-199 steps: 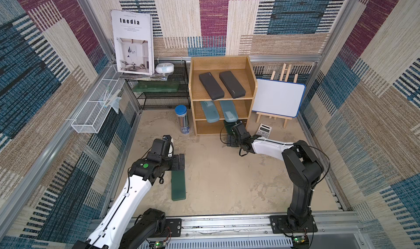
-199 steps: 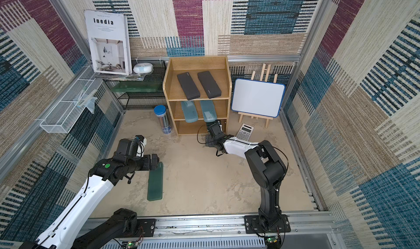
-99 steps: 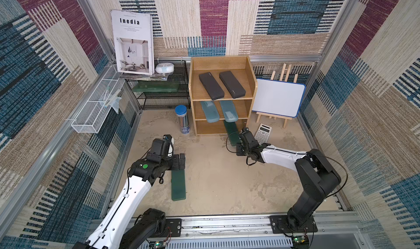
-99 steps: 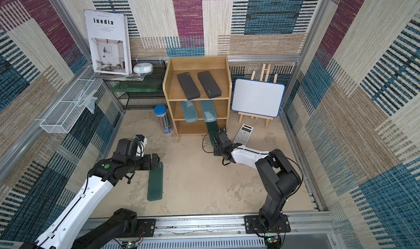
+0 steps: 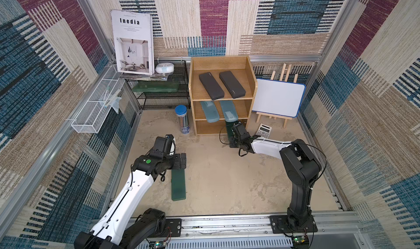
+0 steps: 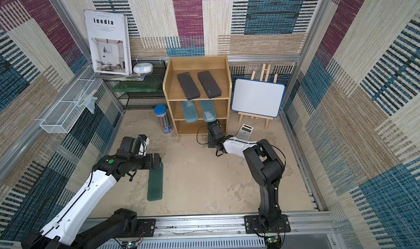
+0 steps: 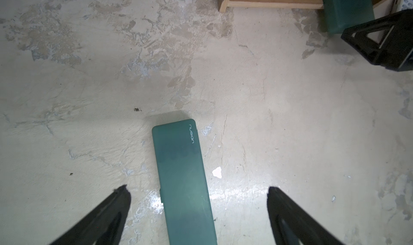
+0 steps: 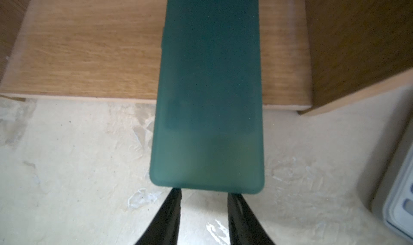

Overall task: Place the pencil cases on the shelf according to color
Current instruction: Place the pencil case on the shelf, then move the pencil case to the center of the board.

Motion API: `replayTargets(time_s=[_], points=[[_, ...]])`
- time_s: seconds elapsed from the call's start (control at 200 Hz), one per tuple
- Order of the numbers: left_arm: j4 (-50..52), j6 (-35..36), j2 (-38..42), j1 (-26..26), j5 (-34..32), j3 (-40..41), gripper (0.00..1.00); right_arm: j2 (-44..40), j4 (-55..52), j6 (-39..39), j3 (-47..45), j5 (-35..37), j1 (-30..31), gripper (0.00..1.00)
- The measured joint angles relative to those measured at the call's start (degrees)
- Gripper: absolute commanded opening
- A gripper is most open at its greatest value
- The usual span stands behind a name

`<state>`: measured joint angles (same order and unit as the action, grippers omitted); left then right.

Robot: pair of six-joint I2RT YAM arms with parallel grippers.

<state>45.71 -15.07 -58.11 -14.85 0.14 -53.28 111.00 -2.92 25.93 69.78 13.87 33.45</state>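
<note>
Roughly two-thirds done, by my count. Green case (image 8: 207, 87): far half lies on the bottom board of the shelf (image 5: 193, 95), near half sticks out over the floor (image 7: 290, 120). Long axis runs front to back, straight into the tier, with the rounded near end pointing at me. Flat side up; whether the near end rests on the floor I cannot tell. Right gripper (image 8: 204, 194): jaws drawn nearly together with a slim gap between, set just at that near end, nothing pinched. Reads as a push, not a grip. Case needs sliding further in.

Other green case (image 7: 183, 176): flat on the floor, well apart from the shelf, long axis running toward it, logo end shelfward. Left gripper (image 7: 196, 189): jaws spread wide, well above the case, neither touching it. Not yet picked up; there looks to be room beside the first on the bottom tier.

Above: two blue cases (image 5: 209, 111) side by side on the middle tier, ends overhanging the front edge. Two black cases (image 5: 211, 85) side by side on top, slanted alike. Both colours sorted. Calculator (image 5: 264, 130) sits near the shelf, not mine to move.
</note>
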Motion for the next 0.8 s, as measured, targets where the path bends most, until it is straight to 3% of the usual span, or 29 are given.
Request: replayTargets(time_s=[0.2,0.396,0.586,0.696,0.801], points=[[0.1,-7.3,1.2,0.0,5.4,2.8,0.99,-5.5,-0.2,-0.7,-4.0,-0.8,-0.2,0.47],[1.1,-17.1,3.1,-0.3,5.6,8.3,1.00,-17.8,0.3,0.4,-14.0,-3.0,0.8,0.69],[1.6,-27.5,4.5,-4.2,0.8,14.6,0.99,-29.7,0.7,2.5,-22.5,-6.3,4.9,0.85],[1.5,-32.8,5.1,-10.6,-4.2,18.2,0.99,-34.9,0.3,4.6,-26.6,-7.0,8.9,0.90],[1.5,-37.7,5.2,-13.3,-8.0,21.6,0.99,-38.6,0.0,6.3,-29.7,-8.0,12.3,0.92]])
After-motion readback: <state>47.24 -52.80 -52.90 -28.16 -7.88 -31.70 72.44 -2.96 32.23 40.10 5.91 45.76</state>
